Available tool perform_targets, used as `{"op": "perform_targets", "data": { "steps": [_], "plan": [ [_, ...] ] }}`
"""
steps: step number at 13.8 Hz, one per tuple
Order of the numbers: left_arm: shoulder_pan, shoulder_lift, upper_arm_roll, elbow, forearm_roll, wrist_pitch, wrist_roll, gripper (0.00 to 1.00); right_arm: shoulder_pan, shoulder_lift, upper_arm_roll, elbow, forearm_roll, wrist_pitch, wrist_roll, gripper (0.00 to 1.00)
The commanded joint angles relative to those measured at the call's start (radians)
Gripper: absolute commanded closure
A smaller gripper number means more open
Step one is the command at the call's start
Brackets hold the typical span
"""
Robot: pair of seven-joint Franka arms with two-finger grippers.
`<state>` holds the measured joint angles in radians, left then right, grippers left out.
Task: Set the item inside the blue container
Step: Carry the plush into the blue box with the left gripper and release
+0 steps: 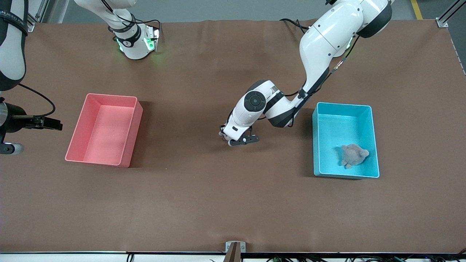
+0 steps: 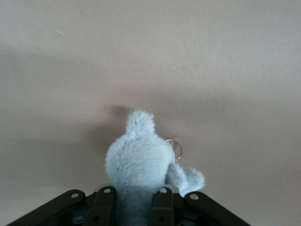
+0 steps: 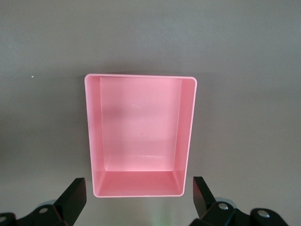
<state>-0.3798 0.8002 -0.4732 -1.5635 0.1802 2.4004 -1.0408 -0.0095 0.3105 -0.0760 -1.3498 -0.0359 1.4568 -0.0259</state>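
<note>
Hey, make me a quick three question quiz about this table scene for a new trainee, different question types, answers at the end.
1. True or false: the pink bin holds a toy.
2. What is the left hand shut on? A) a pale plush toy B) a bin rim C) nothing
3. Fill in: a grey plush toy already lies in the ____ bin.

Key: 1 false, it has nothing inside. 2 A, gripped low over the table mat between the bins. 3 blue. The right hand waits open above the pink bin.

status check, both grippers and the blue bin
Left gripper shut on pale blue plush toy, low over table between bins. Right gripper open, waiting above pink bin. Blue container holds grey plush.
</note>
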Motion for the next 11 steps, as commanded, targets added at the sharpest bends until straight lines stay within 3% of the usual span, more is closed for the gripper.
{"op": "perform_targets", "data": {
  "steps": [1, 3, 6, 8, 11],
  "plan": [
    [0.033, -0.175, -0.001, -0.021, 0.007, -0.198, 0.037, 0.80, -0.044, -0.004, 0.016, 0.000, 0.059, -0.026, -0.012, 0.00],
    [0.094, -0.286, -0.010, -0.023, -0.002, -0.378, 0.178, 0.80, -0.052, -0.011, 0.018, 0.000, 0.079, -0.026, -0.015, 0.00],
    [0.321, -0.433, -0.096, -0.070, -0.060, -0.573, 0.480, 0.80, -0.027, -0.013, 0.019, 0.001, 0.065, -0.026, -0.005, 0.00],
    [0.474, -0.524, -0.145, -0.139, -0.061, -0.584, 0.659, 0.80, -0.026, -0.013, 0.016, 0.003, 0.065, -0.027, -0.005, 0.00],
    [0.616, -0.567, -0.146, -0.223, -0.061, -0.569, 0.884, 0.80, -0.003, -0.017, -0.008, 0.003, 0.067, -0.039, 0.001, 0.00]
  ]
}}
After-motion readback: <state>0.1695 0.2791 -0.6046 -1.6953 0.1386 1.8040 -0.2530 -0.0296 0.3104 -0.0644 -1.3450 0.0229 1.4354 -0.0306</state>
